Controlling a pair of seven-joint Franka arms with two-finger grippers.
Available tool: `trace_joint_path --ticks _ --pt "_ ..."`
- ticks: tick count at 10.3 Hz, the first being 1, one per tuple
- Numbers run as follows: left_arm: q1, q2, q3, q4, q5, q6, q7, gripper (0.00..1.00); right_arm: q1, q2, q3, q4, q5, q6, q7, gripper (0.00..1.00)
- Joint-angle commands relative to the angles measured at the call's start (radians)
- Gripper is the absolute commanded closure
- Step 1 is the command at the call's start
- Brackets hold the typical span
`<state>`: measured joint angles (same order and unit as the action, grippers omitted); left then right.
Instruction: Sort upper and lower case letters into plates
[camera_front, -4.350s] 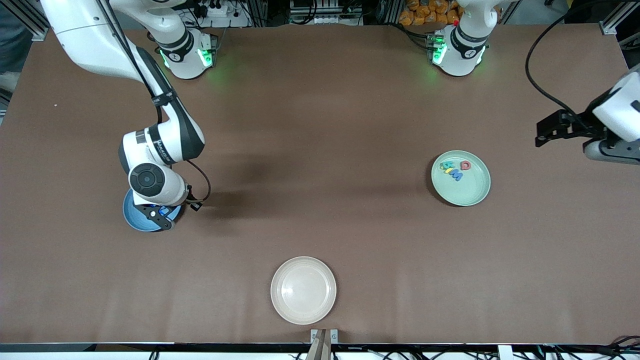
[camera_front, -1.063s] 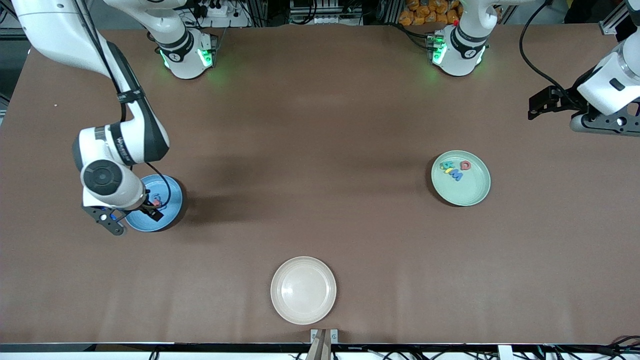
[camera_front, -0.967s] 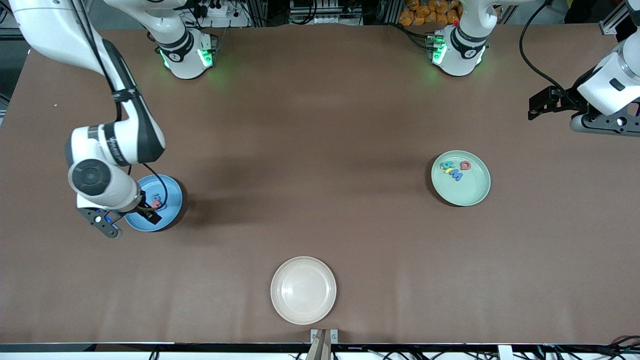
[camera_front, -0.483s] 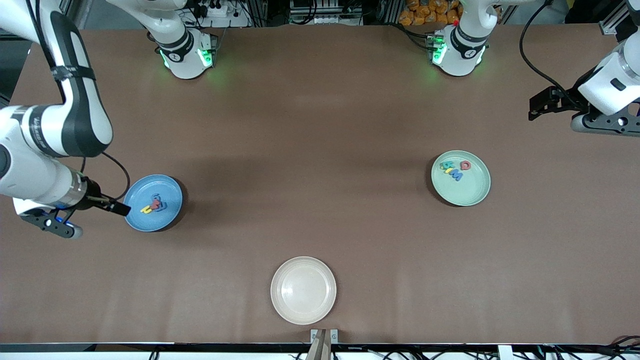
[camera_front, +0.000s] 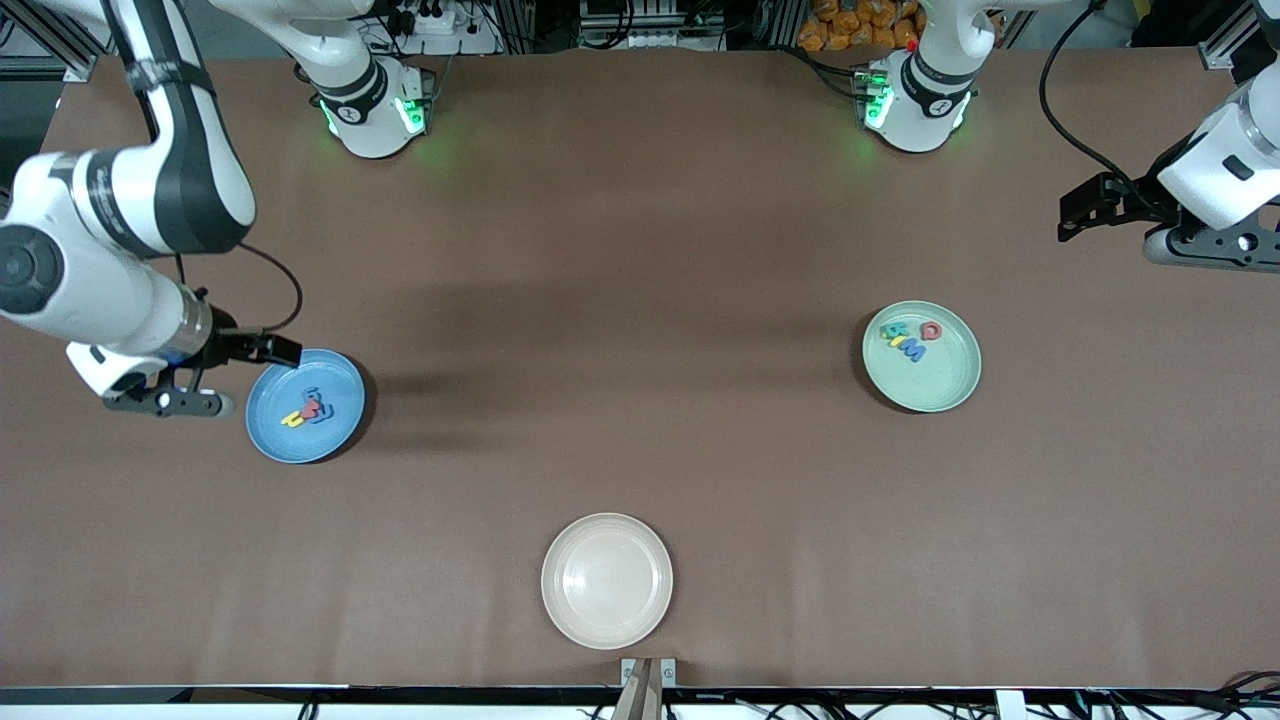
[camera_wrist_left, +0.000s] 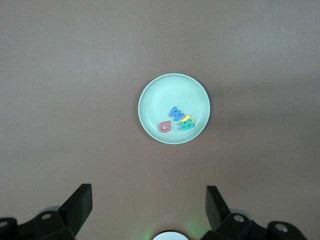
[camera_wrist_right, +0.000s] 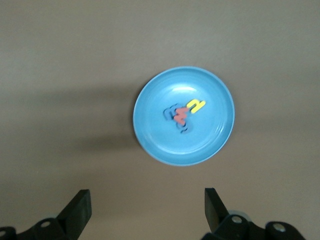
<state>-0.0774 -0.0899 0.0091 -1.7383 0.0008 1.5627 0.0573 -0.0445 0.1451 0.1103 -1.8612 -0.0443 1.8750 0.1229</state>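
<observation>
On the brown counter (camera_front: 640, 300), nearest the front camera, a cream round plate (camera_front: 607, 580) sits bare at the six o'clock edge of the front view.

Farther up, at about eight o'clock toward the right arm's end, the blue plate (camera_front: 306, 405) holds a small heap of letters (camera_front: 308, 410): a yellow piece, a red piece and blue pieces lying together, touching or overlapping near the plate's middle. The right wrist view shows the same plate (camera_wrist_right: 183, 116) from above, with the yellow letter (camera_wrist_right: 195, 106) beside the red one (camera_wrist_right: 180, 115) and the blue pieces partly under them.

At about three o'clock, toward the left arm's end, the mint green plate (camera_front: 921, 356) carries four letters (camera_front: 909, 339) clustered in the part of the dish farthest from the front camera. In the left wrist view the plate (camera_wrist_left: 174, 108) shows a blue W (camera_wrist_left: 177, 112), a red O (camera_wrist_left: 165, 126), a small yellow piece (camera_wrist_left: 186, 118) and a teal piece (camera_wrist_left: 187, 125), close together.

The right hand (camera_front: 160, 400) hangs released and empty over the counter just beside the blue plate, its fingers (camera_wrist_right: 78, 208) spread wide. The left hand (camera_front: 1200, 250) hangs high over the counter's edge at two o'clock, well apart from the green plate, its fingers (camera_wrist_left: 80, 202) likewise spread, gripping nothing.
</observation>
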Motion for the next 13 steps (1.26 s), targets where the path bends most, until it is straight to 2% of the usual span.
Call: trace_joint_path --ticks 1,3,4,9,13 --pt "-0.002 -0.005 0.003 0.008 -0.008 0.005 0.009 0.0 -0.008 -0.125 0.005 -0.114 0.034 0.016 -0.077 0.0" --pt "-0.001 0.001 0.003 0.016 -0.008 0.003 0.009 0.0 -0.029 -0.173 -0.003 -0.093 0.034 0.012 -0.152 0.0" --pt "-0.001 0.002 0.003 0.017 -0.008 0.005 0.007 0.0 -0.04 -0.171 -0.004 -0.034 0.034 0.0 -0.152 0.0" --pt "-0.001 0.005 0.003 0.026 -0.008 0.003 0.009 0.0 -0.052 -0.139 -0.034 0.311 0.055 -0.236 -0.146 0.0" --pt "-0.002 0.005 0.003 0.031 -0.008 0.005 0.007 0.0 -0.055 -0.136 -0.032 0.359 0.084 -0.27 -0.144 0.0"
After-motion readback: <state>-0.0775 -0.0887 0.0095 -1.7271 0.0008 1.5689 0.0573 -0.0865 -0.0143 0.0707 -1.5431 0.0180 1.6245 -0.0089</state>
